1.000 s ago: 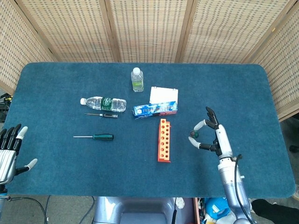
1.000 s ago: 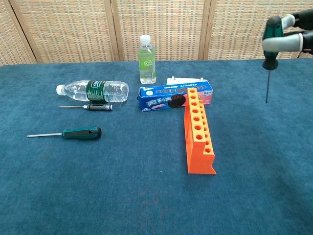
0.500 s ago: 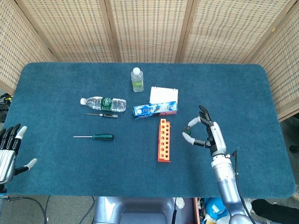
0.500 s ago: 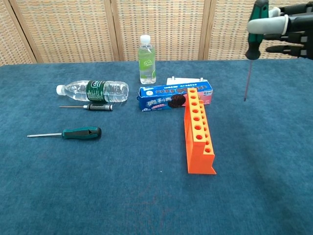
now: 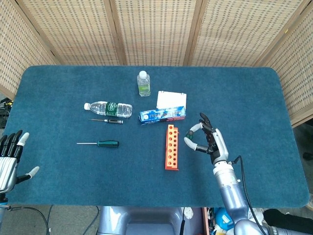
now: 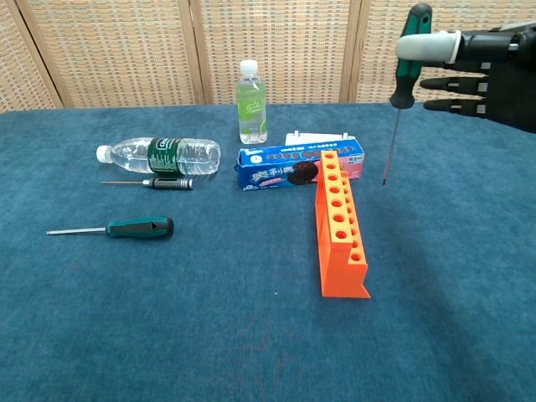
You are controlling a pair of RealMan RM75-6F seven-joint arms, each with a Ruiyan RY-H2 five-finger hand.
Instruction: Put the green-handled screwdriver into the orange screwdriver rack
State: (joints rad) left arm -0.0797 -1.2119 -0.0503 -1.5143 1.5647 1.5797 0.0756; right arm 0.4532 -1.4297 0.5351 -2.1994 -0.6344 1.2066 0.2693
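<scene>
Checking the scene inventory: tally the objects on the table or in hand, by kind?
Screwdrivers: 3 (held green-handled screwdriver, green one lying flat, black one)
Water bottles: 2 ()
Orange screwdriver rack: 1
Cookie box: 1
White box: 1
Total: 8

Right hand (image 6: 490, 71): cut off by the chest view's right edge. Left hand (image 5: 10, 159): partly cut by the head view's left edge. Held green-handled screwdriver (image 6: 406, 63): largely hidden among fingers (image 5: 193, 129) in head view.

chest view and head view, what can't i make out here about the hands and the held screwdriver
- Green-handled screwdriver: head view, hidden inside the right hand.
- Right hand: chest view, cut off by the right edge.
- Left hand: head view, cut by the left edge; absent from chest view.
- Orange plastic screwdriver rack: hole depth unreadable.
</scene>
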